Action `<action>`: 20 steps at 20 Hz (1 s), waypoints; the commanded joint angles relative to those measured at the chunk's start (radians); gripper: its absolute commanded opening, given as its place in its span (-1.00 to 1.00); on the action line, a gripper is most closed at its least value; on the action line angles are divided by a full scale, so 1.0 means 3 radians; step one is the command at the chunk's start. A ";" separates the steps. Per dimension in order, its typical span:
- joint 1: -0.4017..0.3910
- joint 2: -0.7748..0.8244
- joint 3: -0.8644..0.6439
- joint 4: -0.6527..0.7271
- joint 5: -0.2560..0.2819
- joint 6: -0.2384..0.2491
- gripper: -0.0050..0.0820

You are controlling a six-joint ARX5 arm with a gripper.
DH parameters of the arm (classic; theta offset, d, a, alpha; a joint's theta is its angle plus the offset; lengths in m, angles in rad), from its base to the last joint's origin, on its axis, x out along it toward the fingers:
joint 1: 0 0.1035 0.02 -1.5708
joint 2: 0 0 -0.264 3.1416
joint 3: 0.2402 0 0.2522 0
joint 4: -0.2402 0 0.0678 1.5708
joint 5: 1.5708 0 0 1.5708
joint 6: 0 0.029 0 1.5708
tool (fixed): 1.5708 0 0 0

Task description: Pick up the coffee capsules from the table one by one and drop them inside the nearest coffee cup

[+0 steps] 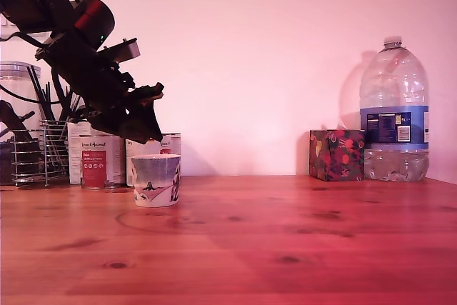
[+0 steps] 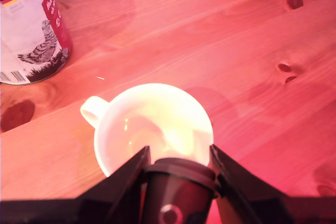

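My hand grips a dark capsule right over the cup beneath it on the desk, release pending; the cup looks empty so far.

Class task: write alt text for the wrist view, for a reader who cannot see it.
A dark coffee capsule, held between the pincer's two black fingers, hangs over the open white coffee cup, which has a small handle. The cup stands on the reddish pine table, near a red-and-white labelled tin.
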 commanded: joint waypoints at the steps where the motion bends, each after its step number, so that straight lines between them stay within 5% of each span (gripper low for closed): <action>1: 0.0004 -0.0080 -0.0051 0.0024 -0.0011 -0.0031 -0.30; 20: -0.0010 -0.0052 -0.0050 0.0057 -0.0014 -0.0034 -0.31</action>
